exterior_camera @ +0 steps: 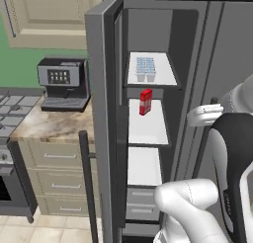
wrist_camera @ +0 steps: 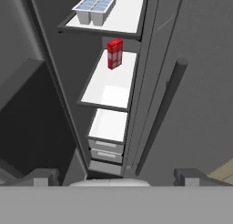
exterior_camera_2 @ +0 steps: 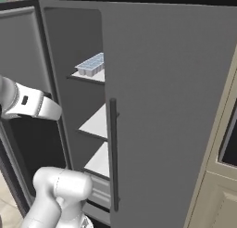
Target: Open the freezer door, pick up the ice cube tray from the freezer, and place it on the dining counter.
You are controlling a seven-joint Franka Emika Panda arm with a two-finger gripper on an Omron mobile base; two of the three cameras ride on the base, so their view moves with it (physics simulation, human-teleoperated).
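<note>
Gripper (wrist_camera: 116, 175) jaws stood spread as wide as they go, holding nothing, well short of the freezer (wrist_camera: 113, 123) and looking into it from outside.

Inside, white flat shelves were stacked above grey drawers (wrist_camera: 105, 150). On the middle shelf (wrist_camera: 109, 86) a small red carton (wrist_camera: 114, 54) stood upright near the back edge. On the top shelf (wrist_camera: 123, 13) sat the ice cube tray (wrist_camera: 96, 4), a pale-blue rectangle with a grid of square cells and whitish edges, lying flat toward the shelf's left front part. In the left base view the freezer door (exterior_camera: 101, 118) was swung open, its long dark handle (exterior_camera: 88, 187) hanging beside the counter with the coffee machine (exterior_camera: 63, 84).

Judged from here, the opening was narrow: the plain grey door (exterior_camera_2: 171, 111) with its dark bar handle (exterior_camera_2: 113, 153) flanked one side and the open door the other, so a wide reach could clip either. The tray looked shallow and smooth-walled; a grip across too little rim might slip, or push it deeper along the slick shelf. Coming in low risked knocking the carton over.
</note>
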